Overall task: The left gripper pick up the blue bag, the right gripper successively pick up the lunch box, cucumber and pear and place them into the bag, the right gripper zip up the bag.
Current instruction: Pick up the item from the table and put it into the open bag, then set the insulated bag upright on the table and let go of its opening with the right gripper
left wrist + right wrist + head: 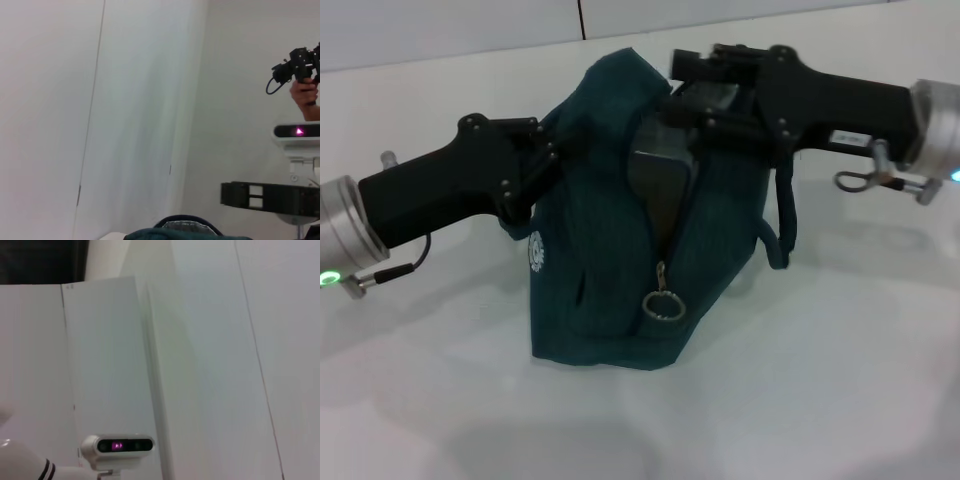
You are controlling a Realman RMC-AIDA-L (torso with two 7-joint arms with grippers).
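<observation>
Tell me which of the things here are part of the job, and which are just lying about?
Part of the job:
bag, held by left gripper
zip pull
grey box in the bag's opening
right gripper at the bag's top

Just about:
table
wall

White surface [840, 400] extends across the head view, meeting a pale wall [450, 30] at the far edge; a dark vertical seam [581, 18] divides the wall panels. In the left wrist view, white wall panels [140, 100] with a thin vertical joint, a human hand [305, 97] holding a black device [297, 67], and a white camera unit with a pink light [299, 131]. The right wrist view shows a similar camera unit [118, 446] before white panels [210, 365].
</observation>
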